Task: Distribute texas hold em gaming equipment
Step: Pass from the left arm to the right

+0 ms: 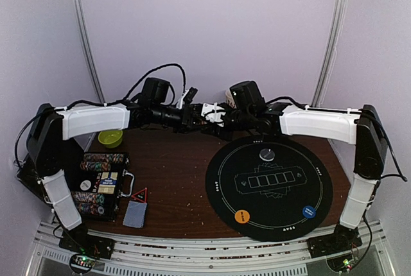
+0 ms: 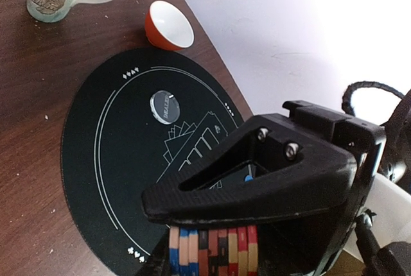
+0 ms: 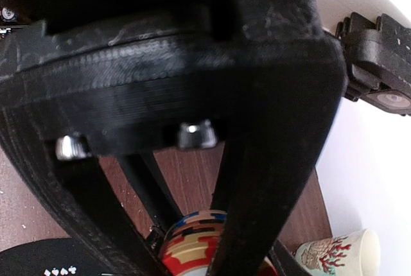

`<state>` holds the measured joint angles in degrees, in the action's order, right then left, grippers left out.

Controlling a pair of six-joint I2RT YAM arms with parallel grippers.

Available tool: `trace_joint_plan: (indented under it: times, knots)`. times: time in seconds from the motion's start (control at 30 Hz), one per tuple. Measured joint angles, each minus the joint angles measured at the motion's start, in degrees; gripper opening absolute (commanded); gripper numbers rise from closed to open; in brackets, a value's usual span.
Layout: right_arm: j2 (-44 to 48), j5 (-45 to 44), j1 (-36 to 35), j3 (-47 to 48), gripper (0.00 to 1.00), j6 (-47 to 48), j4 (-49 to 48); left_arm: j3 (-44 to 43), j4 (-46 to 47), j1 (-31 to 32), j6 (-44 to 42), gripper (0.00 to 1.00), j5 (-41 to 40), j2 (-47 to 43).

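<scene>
Nearest, left jaws clamp chip stack (image 2: 212,250) aloft, seemingly for handover; right jaws straddle it, grip unclear.

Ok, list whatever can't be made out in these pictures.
Number in the chip stack: left wrist view, bottom edge cuts it off, the right gripper covers its top.
Whether the right gripper is closed on that stack: right wrist view, the left gripper's body blocks, fingertips cut off below; top view, too small.
Lettering on the orange button and the blue button: top view, too small.
</scene>
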<state>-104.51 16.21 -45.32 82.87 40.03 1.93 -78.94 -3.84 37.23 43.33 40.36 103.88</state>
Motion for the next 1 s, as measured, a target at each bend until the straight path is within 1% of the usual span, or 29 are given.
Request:
trace_joint_plan:
  times: [0.13, 0.3, 0.43, 0.53, 0.63, 1.0]
  knots:
    - [0.0, -2.49, 0.48, -1.66, 0.0, -3.1, 2.71, 0.02, 5.03, 0.07, 1.36, 0.02, 2.64, 4.7]
    - [0.04, -6.03, 0.85, -9.27, 0.0, -8.61, 2.78, 0.0, 13.31, 1.6, 4.37, 0.06, 7.74, 14.43]
    - [0.04, -8.0, 1.11, -13.94, 0.0, -12.07, 2.89, -1.31, 17.55, 2.99, 6.67, 0.08, 10.82, 20.79]
    - [-0.02, -9.14, 1.6, -14.58, 0.0, -13.25, 3.85, -3.65, 20.41, 3.32, 8.22, 0.11, 12.76, 24.33]
    - [-0.44, -9.4, 2.25, -14.45, 0.0, -13.55, 4.11, -4.94, 22.16, 3.32, 9.33, 0.16, 13.07, 26.03]
    - [-4.94, -7.82, 4.02, -13.64, 0.0, -14.4, 5.01, -6.62, 26.97, 3.32, 13.73, 0.25, 14.36, 32.24]
